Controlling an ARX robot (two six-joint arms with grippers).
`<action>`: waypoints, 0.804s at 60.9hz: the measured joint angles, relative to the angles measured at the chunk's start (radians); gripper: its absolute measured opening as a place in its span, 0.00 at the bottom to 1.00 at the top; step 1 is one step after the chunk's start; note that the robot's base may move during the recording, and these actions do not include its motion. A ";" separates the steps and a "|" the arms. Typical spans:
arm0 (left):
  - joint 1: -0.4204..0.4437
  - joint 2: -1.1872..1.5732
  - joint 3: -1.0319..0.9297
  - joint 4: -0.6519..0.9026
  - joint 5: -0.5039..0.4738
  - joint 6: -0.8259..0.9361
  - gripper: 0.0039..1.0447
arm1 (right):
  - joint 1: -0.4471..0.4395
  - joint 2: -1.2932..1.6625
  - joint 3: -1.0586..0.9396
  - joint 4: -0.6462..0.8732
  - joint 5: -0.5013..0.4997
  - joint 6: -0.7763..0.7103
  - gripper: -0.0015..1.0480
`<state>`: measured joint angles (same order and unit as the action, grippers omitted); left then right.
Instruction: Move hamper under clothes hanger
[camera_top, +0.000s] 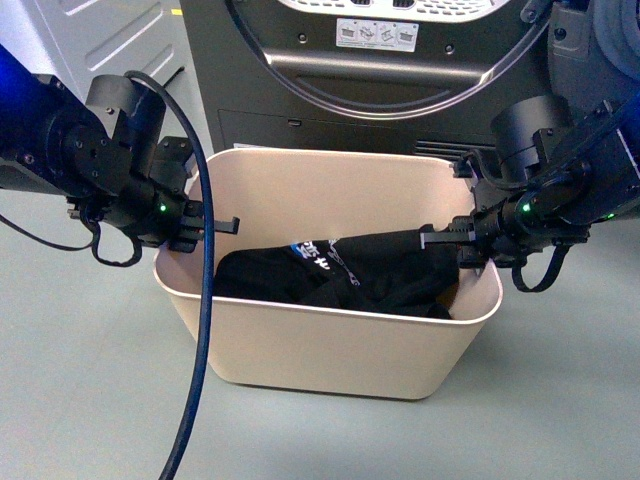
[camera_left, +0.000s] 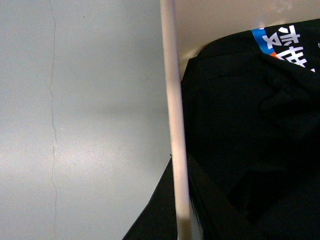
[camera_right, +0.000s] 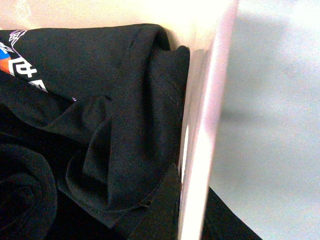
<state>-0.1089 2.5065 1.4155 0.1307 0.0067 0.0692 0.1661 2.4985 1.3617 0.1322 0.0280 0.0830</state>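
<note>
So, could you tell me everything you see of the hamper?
The hamper is a beige plastic bin, rectangular with rounded corners, tapered walls and a rolled rim. It stands upright on the grey floor before a washing machine, holding black clothes. The left hand and right hand grip its short-side rims.

A white rectangular sticker (camera_top: 378, 35) on the dark grey metal machine front (camera_top: 300, 100), at the far side, carries a row of small grey pictograms. They are too small to read, and no words can be made out on it. The black cloth garment (camera_top: 330, 275) lying in the beige plastic hamper (camera_top: 330, 350) bears a print of white characters on a bright blue patch with an orange edge. In the left wrist view the print (camera_left: 290, 42) shows bold white strokes, seemingly Chinese characters, cut off at the frame edge and not surely readable. In the right wrist view only a folded, illegible bit of it (camera_right: 22, 75) shows.
</note>
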 joint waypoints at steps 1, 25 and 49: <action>0.000 -0.010 -0.002 -0.004 -0.001 0.000 0.04 | 0.000 -0.004 -0.002 -0.001 0.000 0.000 0.06; -0.003 -0.212 -0.041 -0.074 -0.034 -0.001 0.04 | 0.000 -0.192 -0.057 -0.023 -0.004 -0.011 0.06; -0.005 -0.234 -0.056 -0.081 -0.055 -0.016 0.04 | 0.005 -0.222 -0.089 -0.021 -0.006 -0.015 0.06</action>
<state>-0.1143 2.2723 1.3590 0.0498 -0.0486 0.0532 0.1711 2.2768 1.2732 0.1112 0.0223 0.0681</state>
